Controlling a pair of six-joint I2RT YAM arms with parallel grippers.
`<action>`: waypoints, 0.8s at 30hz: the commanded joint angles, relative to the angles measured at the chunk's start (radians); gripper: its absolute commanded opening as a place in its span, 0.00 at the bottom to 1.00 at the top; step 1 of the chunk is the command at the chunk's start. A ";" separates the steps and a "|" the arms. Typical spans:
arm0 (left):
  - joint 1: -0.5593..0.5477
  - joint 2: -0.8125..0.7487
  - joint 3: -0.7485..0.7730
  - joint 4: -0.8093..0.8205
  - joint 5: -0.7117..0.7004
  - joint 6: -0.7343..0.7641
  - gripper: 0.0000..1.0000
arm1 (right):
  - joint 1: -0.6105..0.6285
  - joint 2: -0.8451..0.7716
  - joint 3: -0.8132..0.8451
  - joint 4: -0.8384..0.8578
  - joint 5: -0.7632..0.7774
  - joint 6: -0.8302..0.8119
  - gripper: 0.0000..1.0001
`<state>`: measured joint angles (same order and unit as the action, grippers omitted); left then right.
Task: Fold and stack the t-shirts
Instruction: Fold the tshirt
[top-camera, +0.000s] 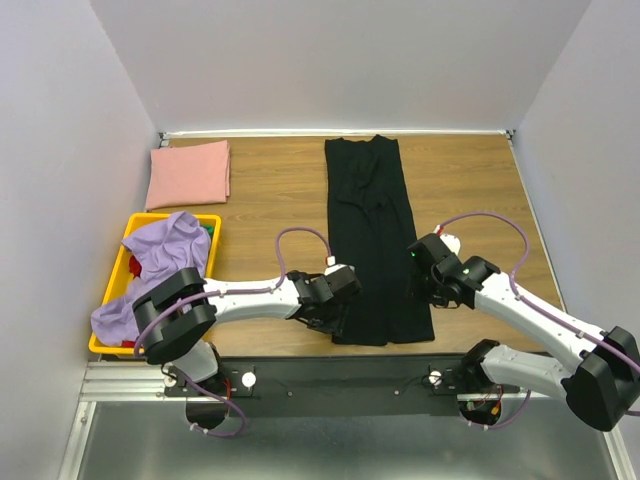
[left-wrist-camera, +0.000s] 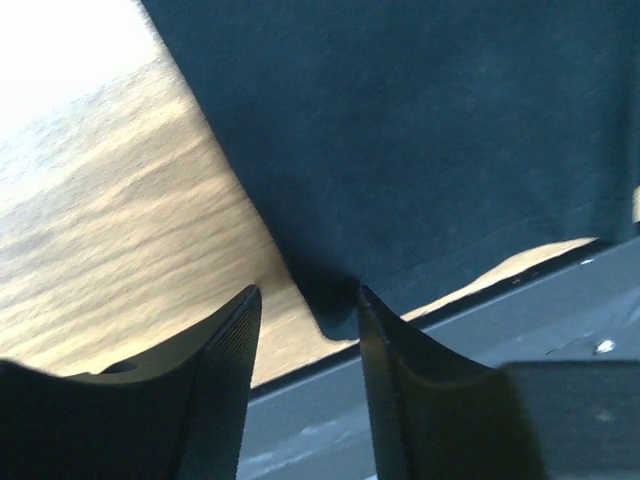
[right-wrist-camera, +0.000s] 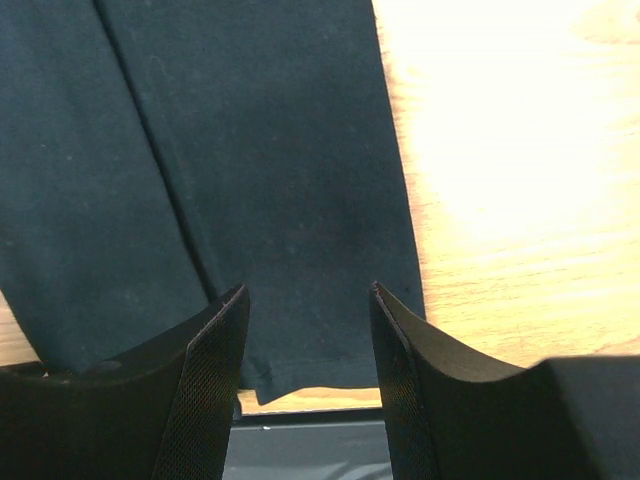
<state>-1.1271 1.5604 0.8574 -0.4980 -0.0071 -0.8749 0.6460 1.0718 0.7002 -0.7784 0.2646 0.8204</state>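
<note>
Cloth this limp should sag and slip, so I'd pinch the black shirt (top-camera: 366, 222) at its near corners. It lies mid-tabletop (top-camera: 270, 200), left gripper (left-wrist-camera: 307, 292) and right gripper (right-wrist-camera: 308, 288) both partly open, empty.

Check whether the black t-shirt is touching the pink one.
Apart. The top view shows a wide strip of bare table between the black t-shirt and the folded pink t-shirt.

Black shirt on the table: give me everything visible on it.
Soft matte black t-shirt, folded lengthwise into a long narrow strip, lies flat on the wooden table from far edge to near edge. A lengthwise fold line shows. The open left claw straddles its near left corner; the open right claw sits over its near right hem.
</note>
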 joint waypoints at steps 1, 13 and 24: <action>-0.003 0.033 0.008 0.038 0.002 0.025 0.48 | -0.003 -0.019 -0.028 0.013 0.008 0.034 0.59; -0.005 0.032 -0.015 0.024 0.045 0.013 0.13 | -0.005 -0.015 -0.027 0.011 0.013 0.039 0.59; 0.167 -0.126 -0.110 -0.074 -0.077 0.088 0.00 | -0.005 -0.032 -0.077 -0.032 -0.149 0.059 0.62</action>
<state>-1.0264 1.4933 0.7853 -0.5117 -0.0044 -0.8337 0.6460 1.0637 0.6518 -0.7815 0.1993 0.8501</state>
